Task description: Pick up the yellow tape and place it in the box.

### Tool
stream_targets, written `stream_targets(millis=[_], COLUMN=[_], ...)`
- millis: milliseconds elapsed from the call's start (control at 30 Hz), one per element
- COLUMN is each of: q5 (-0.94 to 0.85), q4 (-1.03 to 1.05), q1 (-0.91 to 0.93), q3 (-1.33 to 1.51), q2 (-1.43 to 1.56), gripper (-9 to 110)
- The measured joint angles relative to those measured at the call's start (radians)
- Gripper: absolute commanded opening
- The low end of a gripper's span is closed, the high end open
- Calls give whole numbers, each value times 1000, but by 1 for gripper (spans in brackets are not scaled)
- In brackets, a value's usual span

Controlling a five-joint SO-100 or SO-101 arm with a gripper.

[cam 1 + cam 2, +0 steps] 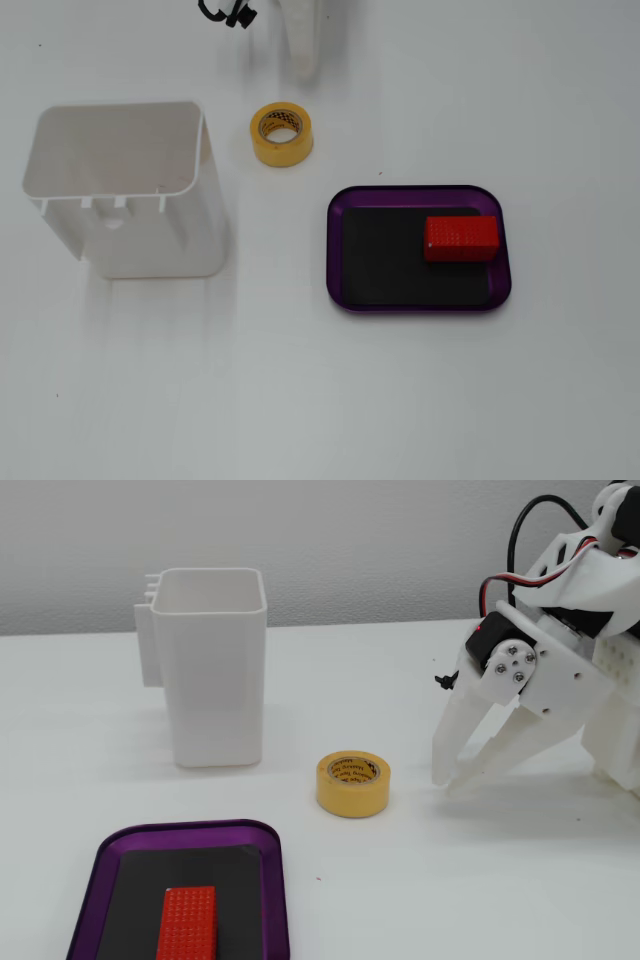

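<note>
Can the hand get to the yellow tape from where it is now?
Probably yes. The hand hangs closed just beside the yellow tape, with bare table between them. The white container and the purple box stand off to other sides, not in the path.

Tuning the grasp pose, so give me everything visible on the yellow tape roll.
The yellow tape is a small roll with glossy yellow windings around a brownish inner core carrying dark print too small to read. It lies flat on the white table, hole facing up, looking intact and fully wound. In the top-down fixed view it sits between the white container and the purple box, outside both. Only the table touches it. The gripper stands apart from it, empty.
</note>
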Motion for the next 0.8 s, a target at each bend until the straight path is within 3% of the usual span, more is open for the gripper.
stream_targets(millis=[300, 467, 800], q5=[-264, -314, -324], q4=[-61, -66, -66], q1=[86, 155, 156], q3=[-81, -216, -476], q2=[0, -37, -555], gripper=[0, 5, 7])
